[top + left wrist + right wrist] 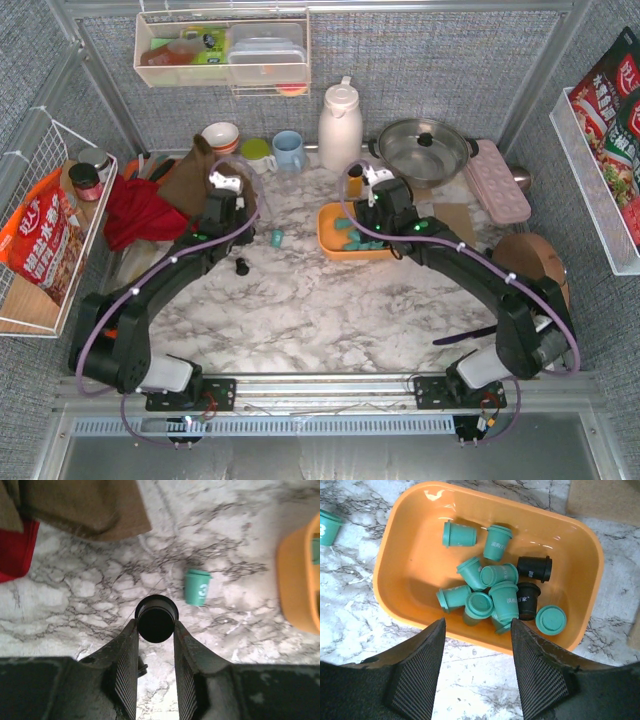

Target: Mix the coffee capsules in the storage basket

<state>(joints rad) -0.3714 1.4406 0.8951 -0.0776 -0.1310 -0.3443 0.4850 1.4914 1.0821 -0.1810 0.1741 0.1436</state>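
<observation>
Twelve or so coffee capsules (506,600), mostly teal, two black, lay heaped lower-centre in the orange storage basket (410,565), its upper floor bare but for two teal ones. Right gripper (477,630) hung spread over its lower rim; left gripper (155,630) pinched a black capsule (156,616) above open marble (100,595).

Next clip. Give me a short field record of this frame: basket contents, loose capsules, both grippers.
storage basket: orange, upright on the marble table
contents: teal capsules heaped with two black capsules
loose capsule: teal, on its side on the table, outside the basket
left gripper: fingers pressed on a black capsule; lifted off the table
right gripper: open, empty, over the basket's near rim
</observation>
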